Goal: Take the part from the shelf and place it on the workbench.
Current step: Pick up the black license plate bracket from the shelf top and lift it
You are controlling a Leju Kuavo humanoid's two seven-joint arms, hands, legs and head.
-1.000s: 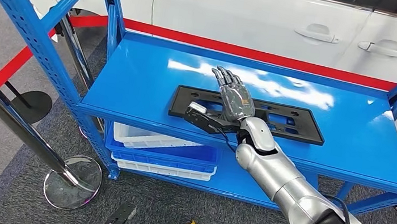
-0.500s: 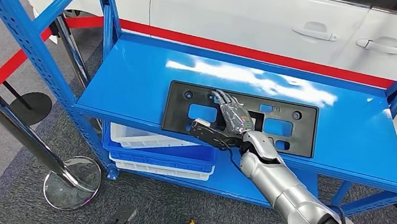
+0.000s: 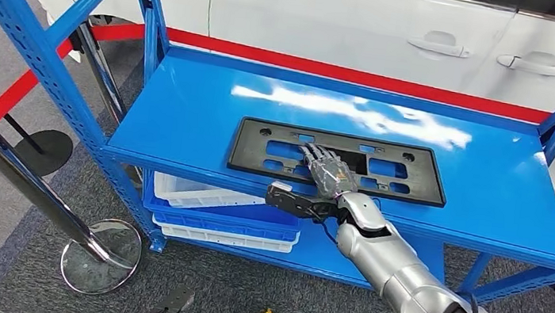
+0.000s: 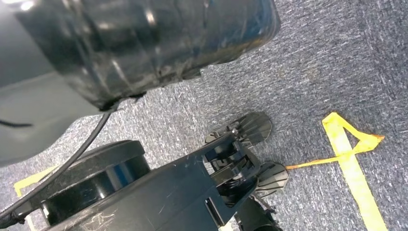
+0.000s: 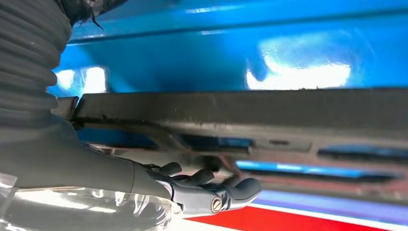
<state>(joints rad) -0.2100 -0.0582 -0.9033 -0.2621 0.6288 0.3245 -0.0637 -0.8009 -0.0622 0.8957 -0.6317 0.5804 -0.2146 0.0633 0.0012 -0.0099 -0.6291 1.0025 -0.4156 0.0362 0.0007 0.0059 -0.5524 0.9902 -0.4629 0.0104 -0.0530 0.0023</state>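
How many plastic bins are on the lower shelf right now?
2. A white bin sits on top, nested in a blue bin. A white edge under the blue one may be a third; the top shelf hides the rest.

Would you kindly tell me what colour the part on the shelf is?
Black; the part shows best in the head view.

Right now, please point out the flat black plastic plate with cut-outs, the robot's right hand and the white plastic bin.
flat black plastic plate (image 3: pixel 415 177), head view, on its right end.
right hand (image 3: pixel 327 180), head view, on its back.
white plastic bin (image 3: pixel 198 192), head view, on its front rim.
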